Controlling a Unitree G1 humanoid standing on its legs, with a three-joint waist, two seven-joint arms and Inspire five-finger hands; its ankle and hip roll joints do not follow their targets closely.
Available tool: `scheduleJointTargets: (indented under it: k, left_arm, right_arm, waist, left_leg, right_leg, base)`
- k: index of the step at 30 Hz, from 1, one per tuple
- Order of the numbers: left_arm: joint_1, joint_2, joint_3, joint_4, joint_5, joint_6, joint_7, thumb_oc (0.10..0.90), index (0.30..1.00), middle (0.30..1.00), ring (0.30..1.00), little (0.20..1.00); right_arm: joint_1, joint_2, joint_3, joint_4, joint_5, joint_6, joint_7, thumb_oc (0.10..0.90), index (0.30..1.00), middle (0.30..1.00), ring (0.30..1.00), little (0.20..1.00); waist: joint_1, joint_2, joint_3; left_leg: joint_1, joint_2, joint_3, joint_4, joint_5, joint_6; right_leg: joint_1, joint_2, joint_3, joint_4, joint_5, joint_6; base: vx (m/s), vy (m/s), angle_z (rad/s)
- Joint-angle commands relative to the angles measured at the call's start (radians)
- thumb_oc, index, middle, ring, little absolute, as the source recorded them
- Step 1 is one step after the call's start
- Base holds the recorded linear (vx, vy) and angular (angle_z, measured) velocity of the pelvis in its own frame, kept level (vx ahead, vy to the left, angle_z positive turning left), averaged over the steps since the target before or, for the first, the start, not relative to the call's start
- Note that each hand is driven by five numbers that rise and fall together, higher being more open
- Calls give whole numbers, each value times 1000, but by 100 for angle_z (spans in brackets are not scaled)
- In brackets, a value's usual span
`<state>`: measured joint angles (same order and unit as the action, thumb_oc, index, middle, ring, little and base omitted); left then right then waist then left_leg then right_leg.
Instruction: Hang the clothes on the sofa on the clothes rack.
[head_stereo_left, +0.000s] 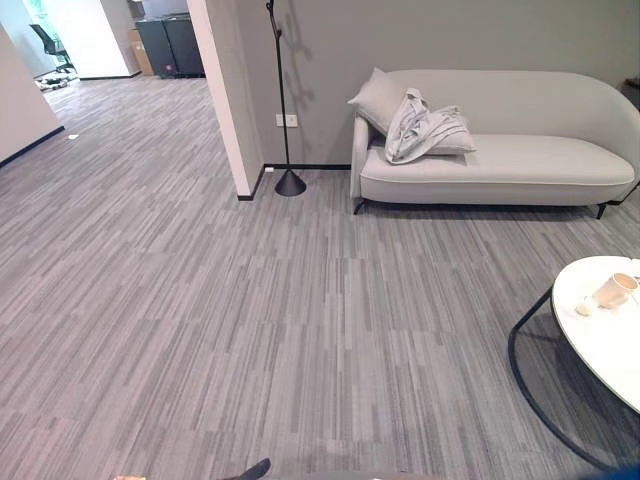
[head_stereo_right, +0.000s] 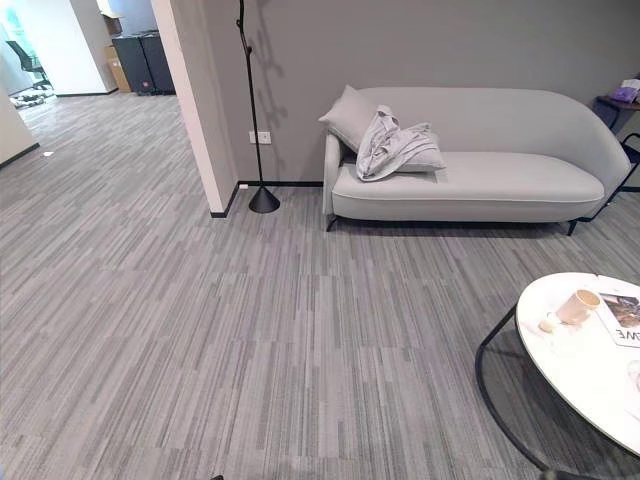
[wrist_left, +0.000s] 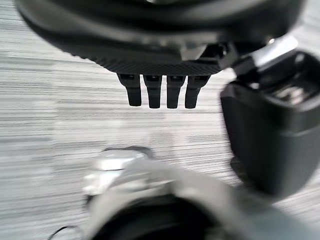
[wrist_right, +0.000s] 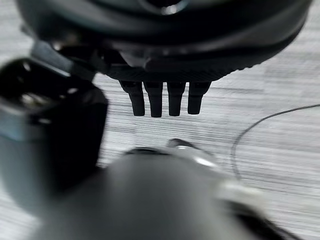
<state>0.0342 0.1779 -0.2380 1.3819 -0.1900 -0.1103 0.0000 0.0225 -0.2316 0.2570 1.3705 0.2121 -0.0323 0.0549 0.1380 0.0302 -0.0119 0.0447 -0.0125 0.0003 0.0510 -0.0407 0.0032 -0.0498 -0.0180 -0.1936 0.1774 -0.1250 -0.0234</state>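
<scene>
Left eye view: clothes (head_stereo_left: 424, 128) are lying untouched on the sofa (head_stereo_left: 520, 160), rack (head_stereo_left: 281, 90) standing bare, while I am hanging both my left hand (wrist_left: 160, 90) and right hand (wrist_right: 165, 97) empty, fingers straight.

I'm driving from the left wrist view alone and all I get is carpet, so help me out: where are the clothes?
Observer: A crumpled pale garment lies on the sofa, at its end nearer the rack, leaning on a cushion.
Operator: And the rack?
Observer: A thin black clothes rack with a cone base stands by the wall, just left of the sofa.
Operator: Is the right hand holding anything?
Observer: No. In its own wrist view the right hand has straight fingers over bare carpet.
Operator: Anything in the way?
Observer: A round white table with a cup stands to the right.
</scene>
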Motion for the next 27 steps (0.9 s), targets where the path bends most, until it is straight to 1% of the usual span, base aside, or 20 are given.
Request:
scheduleJointTargets:
  k: [1, 7, 11, 16, 22, 26, 27]
  left_arm:
    - [-25, -33, -32, 37, 54, -21, -25, 800, 900, 900, 900, 900]
    - [-29, -34, -40, 35, 54, -18, -31, 800, 900, 900, 900, 900]
    - [-29, -42, -50, 47, 67, -14, -44, 800, 900, 900, 900, 900]
    - [-31, -41, -52, 38, 64, -16, -39, 800, 900, 900, 900, 900]
    - [-38, -39, -62, 38, 69, -16, -36, 800, 900, 900, 900, 900]
    - [-37, -39, -72, 36, 84, -16, -32, 800, 900, 900, 900, 900]
    - [-37, -40, -80, 35, 96, -17, -27, 800, 900, 900, 900, 900]
  right_arm:
    - [-48, 52, 42, 50, 5, -3, 0, 800, 900, 900, 900, 900]
    - [-54, 51, 53, 41, -14, -4, -2, 800, 900, 900, 900, 900]
    - [-58, 49, 55, 38, -24, -3, -1, 800, 900, 900, 900, 900]
    - [-61, 48, 21, 51, 10, -2, -10, 800, 900, 900, 900, 900]
    - [-62, 50, 6, 70, 34, -1, -11, 800, 900, 900, 900, 900]
    - [-64, 50, 29, 58, 4, 1, -14, 800, 900, 900, 900, 900]
    - [-66, 49, 58, 41, -40, 1, -17, 800, 900, 900, 900, 900]
  waist:
    - [-3, -31, 17]
    - [-5, -27, 16]
    - [-14, -25, 13]
    - [-26, -25, 14]
    - [-35, -30, 19]
    - [-38, -33, 23]
    - [-38, -36, 25]
  left_leg:
    - [16, -8, -92, -138, 36, -5]
    - [25, -7, -90, -138, 32, -4]
    - [34, -5, -85, -138, 27, -4]
    - [42, -1, -79, -138, 20, -2]
    - [46, 2, -75, -138, 16, -2]
    - [47, 4, -77, -138, 14, -2]
    - [47, 4, -77, -138, 13, -1]
  right_leg:
    - [201, -59, 34, -265, 92, 104]
    - [209, -62, 37, -265, 92, 104]
    - [211, -63, 42, -265, 92, 102]
    - [209, -62, 56, -265, 95, 102]
    - [207, -60, 66, -265, 97, 101]
    - [206, -57, 69, -265, 98, 99]
    - [205, -57, 69, -265, 99, 99]
  base:
    - [4, 11, -7]
    - [2, 9, -7]
    - [0, 0, 0]
    - [13, 0, -7]
    - [12, -7, -6]
    - [8, -6, -2]
    - [0, 0, 0]
